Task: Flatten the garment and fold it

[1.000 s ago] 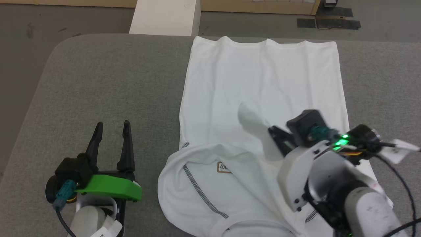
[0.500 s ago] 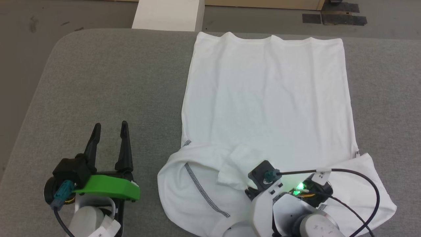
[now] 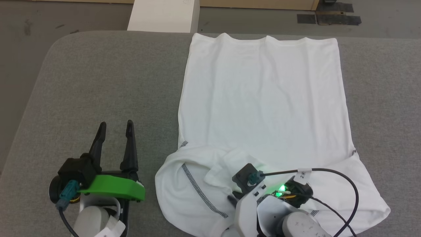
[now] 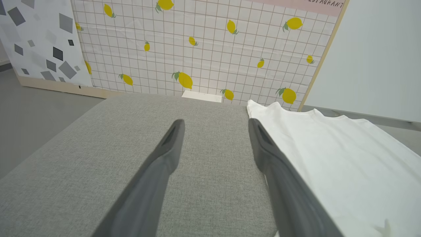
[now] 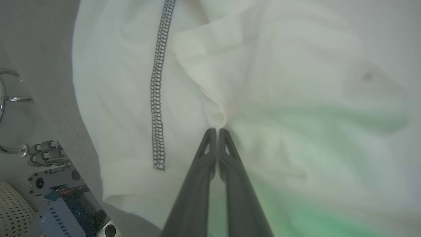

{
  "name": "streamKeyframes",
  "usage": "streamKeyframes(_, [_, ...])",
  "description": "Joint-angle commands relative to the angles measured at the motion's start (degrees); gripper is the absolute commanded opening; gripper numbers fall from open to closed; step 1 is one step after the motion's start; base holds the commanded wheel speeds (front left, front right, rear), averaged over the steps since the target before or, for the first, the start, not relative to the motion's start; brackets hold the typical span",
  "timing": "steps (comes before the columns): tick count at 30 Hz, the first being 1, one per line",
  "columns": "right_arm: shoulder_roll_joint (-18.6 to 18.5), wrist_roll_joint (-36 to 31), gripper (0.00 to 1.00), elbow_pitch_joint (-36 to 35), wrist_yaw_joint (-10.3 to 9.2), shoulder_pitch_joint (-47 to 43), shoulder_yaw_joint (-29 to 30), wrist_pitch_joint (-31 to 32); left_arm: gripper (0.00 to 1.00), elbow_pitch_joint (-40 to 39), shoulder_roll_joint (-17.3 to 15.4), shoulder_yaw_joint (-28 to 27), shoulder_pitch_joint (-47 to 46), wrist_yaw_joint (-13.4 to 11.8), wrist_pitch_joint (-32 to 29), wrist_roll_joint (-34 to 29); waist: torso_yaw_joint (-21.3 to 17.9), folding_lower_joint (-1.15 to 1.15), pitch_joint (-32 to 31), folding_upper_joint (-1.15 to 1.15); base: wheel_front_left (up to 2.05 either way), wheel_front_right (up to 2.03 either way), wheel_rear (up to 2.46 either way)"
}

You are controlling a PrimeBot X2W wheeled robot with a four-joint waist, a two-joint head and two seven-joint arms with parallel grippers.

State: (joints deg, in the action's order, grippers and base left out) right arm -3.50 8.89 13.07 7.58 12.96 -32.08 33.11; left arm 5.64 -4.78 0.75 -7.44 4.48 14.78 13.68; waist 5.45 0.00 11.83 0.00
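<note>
Pinching a small fold of the garment (image 3: 263, 98), right pincer (image 5: 217, 131) pressed nearly together; left pincer (image 3: 115, 123) spread beside it.

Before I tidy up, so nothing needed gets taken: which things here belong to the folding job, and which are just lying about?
Job: garment; right end effector, shut on it; left end effector, open.
Lying about: white box; dark floor patches; lemon-print panel.

Right gripper (image 5: 217, 131) tight on garment (image 5: 279, 82) fold

Right claw (image 5: 217, 131) pulled back toward the robot, pinched fold of garment (image 3: 263, 98) brought along, middle now flat
</note>
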Motion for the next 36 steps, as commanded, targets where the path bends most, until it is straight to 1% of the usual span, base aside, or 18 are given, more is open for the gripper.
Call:
streamKeyframes(1, [0.3,1.1,1.0,0.4,-0.09,0.5,0.0,-0.8,1.0,0.0,0.3,0.0,0.9,-0.2,0.2,0.3,0.0,0.0,-0.2,0.0,0.0,0.0,0.0])
streamKeyframes(5, [0.4,3.5,1.0,-2.9,-0.09,-0.2,1.4,-4.4,1.0,0.1,0.0,-0.1,1.6,-0.5,0.2,0.4,-0.2,0.0,-1.0,0.0,0.0,0.0,0.0])
streamKeyframes(8, [0.5,5.8,1.0,-8.2,-0.09,-1.0,2.9,-7.8,1.0,-0.2,-0.4,-0.3,2.2,-0.7,0.1,0.5,-0.9,0.0,-1.6,0.0,0.0,0.0,0.0])
streamKeyframes(11, [0.2,6.3,1.0,-13.8,-0.09,-1.7,5.9,-11.6,1.0,-0.8,-0.9,-0.3,2.5,-0.9,-0.5,0.4,-1.9,0.0,-1.9,0.0,0.0,0.0,0.0])
streamKeyframes(14, [0.2,5.7,1.0,-18.8,-0.09,-3.0,11.3,-16.0,1.0,-1.6,-1.6,-0.3,2.2,-0.9,-1.2,0.2,-3.1,0.0,-2.1,0.0,0.0,0.0,0.0])
streamKeyframes(18, [0.3,4.5,1.0,-22.8,-0.09,-4.5,18.8,-22.2,1.0,-2.6,-2.9,0.0,1.1,-0.6,-2.5,0.0,-5.0,0.0,-1.6,0.0,0.0,0.0,0.0])
streamKeyframes(21, [0.3,2.6,1.0,-23.3,-0.09,-5.3,23.5,-25.1,1.0,-2.7,-4.3,0.2,-1.1,-0.2,-3.9,-0.2,-6.4,0.0,-0.7,0.0,0.0,0.0,0.0])
streamKeyframes(25, [0.4,1.4,1.0,-22.6,-0.09,-5.4,28.5,-27.5,1.0,-2.0,-7.2,1.1,-6.6,1.0,-6.9,-0.1,-8.6,0.0,2.1,0.0,0.0,0.0,0.0])
streamKeyframes(28, [0.4,1.0,1.0,-21.9,-0.09,-4.6,30.5,-28.7,1.0,-0.7,-10.2,2.2,-12.2,1.8,-10.0,-0.3,-10.3,0.0,4.8,0.0,0.0,0.0,0.0])
streamKeyframes(32, [0.5,1.0,1.0,-21.2,-0.09,-2.7,32.9,-30.1,1.0,2.2,-13.7,3.7,-20.8,2.6,-14.6,1.4,-12.3,0.0,9.1,0.0,0.0,0.0,0.0])
streamKeyframes(36, [0.5,1.1,1.0,-21.0,-0.09,-0.7,32.9,-31.0,1.0,6.6,-17.2,4.9,-29.5,2.9,-20.4,4.5,-15.2,0.0,13.3,0.0,0.0,0.0,0.0])
